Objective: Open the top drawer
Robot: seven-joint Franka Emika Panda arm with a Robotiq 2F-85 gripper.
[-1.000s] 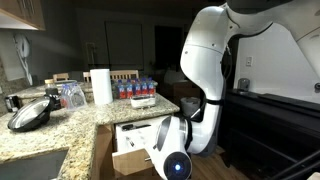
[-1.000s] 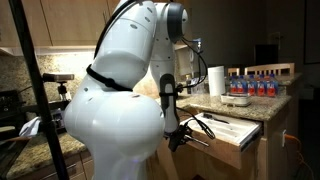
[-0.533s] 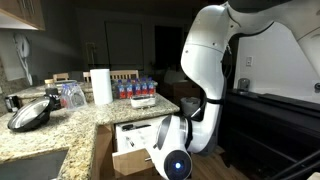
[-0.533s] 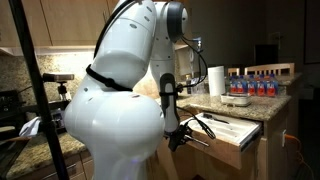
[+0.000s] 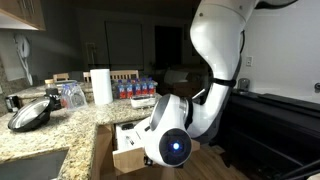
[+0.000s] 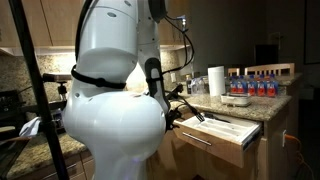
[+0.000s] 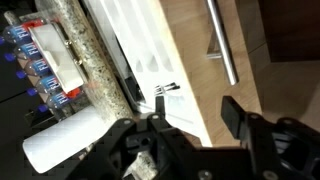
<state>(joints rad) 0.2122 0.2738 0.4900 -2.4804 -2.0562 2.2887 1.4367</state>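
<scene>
The top drawer (image 5: 126,158) stands pulled out below the granite counter, its pale utensil tray showing in both exterior views. Its light-wood front (image 6: 228,142) carries a slim silver bar handle (image 7: 222,42). In the wrist view my gripper (image 7: 195,118) hangs open in front of the drawer front (image 7: 190,60), a short way off the handle. Nothing lies between the black fingers (image 7: 232,116). In an exterior view the gripper (image 6: 178,108) sits up beside the drawer's near end, apart from the handle. The robot's wrist (image 5: 170,147) hides part of the drawer.
On the counter stand a paper towel roll (image 5: 100,87), a pack of bottles (image 5: 135,90), a pan (image 5: 30,113) and glassware (image 5: 72,94). A dark appliance (image 5: 275,125) fills the right side. A black tripod pole (image 6: 32,95) stands close to the camera.
The jaws have opened and let go of the drawer handle. The arm has lifted and drawn back from the drawer front. The drawer stays pulled out.
</scene>
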